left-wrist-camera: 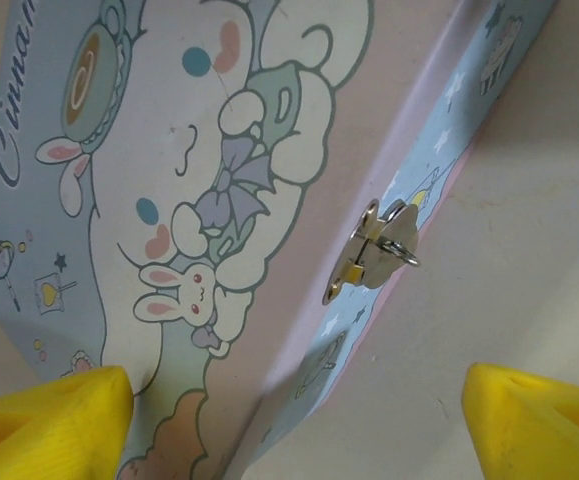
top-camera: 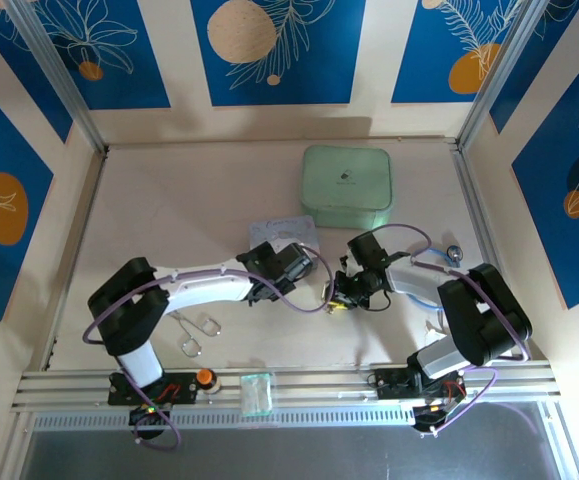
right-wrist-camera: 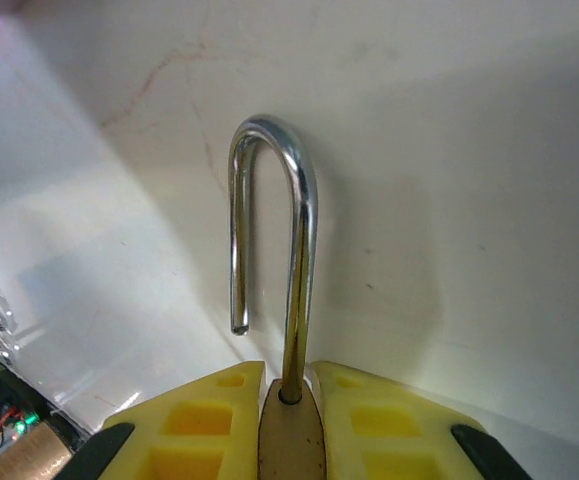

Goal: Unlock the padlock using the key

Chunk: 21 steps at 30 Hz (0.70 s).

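My right gripper [right-wrist-camera: 289, 385] is shut on the brass padlock [right-wrist-camera: 291, 440], with the body squeezed between the yellow pads. Its silver shackle [right-wrist-camera: 304, 200] stands up away from the wrist camera. The short leg hangs free outside the body, so the shackle is sprung. From above, the right gripper [top-camera: 341, 293] sits low at mid-table, tilted to the left. My left gripper [top-camera: 304, 262] is open just left of it, hovering over the pastel blue cartoon tin [left-wrist-camera: 169, 200], its fingers [left-wrist-camera: 59, 420] spread wide. The key is hidden.
The tin's metal hasp [left-wrist-camera: 379, 250] has nothing through its loop. A mint green square tin [top-camera: 346, 186] stands at the back. Scissors [top-camera: 197, 330] lie at the front left. A small clear box [top-camera: 256, 392] rests on the front rail.
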{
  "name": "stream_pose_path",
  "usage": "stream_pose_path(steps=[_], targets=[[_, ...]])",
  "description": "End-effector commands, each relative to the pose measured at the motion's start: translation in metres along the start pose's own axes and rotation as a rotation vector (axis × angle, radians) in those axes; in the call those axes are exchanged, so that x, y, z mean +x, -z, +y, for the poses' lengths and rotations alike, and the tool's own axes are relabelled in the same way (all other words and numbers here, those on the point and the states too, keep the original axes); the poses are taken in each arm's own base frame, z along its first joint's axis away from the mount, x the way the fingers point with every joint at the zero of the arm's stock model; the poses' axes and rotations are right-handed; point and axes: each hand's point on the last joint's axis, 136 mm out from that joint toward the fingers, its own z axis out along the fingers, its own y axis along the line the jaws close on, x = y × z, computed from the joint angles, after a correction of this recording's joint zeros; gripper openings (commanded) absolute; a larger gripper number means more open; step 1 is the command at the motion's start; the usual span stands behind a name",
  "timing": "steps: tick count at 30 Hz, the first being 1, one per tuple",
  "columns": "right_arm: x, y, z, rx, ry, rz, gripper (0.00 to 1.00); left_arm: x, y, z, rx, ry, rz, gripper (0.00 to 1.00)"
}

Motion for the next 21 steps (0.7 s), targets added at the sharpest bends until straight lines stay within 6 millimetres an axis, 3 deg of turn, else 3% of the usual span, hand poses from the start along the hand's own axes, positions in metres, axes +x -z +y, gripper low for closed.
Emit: stream_pose_path(steps=[1,4,10,17,21], targets=[[0.024,0.004,-0.033,0.142,-0.039,0.097,0.20,-0.013,0.015,0.015,-0.017,0.109,-0.073,0.91],[0.022,0.008,-0.035,0.177,-0.029,0.091,0.26,-0.016,0.019,0.021,-0.038,0.122,-0.088,0.98],[0.020,0.013,-0.039,0.209,-0.021,0.072,0.34,-0.022,0.030,0.032,-0.057,0.176,-0.123,0.98],[0.017,0.023,-0.038,0.245,0.012,0.043,0.36,-0.024,0.051,0.049,-0.073,0.251,-0.177,0.99],[0.009,0.034,-0.035,0.280,0.034,-0.008,0.55,-0.022,0.068,0.068,-0.105,0.347,-0.257,0.99]])
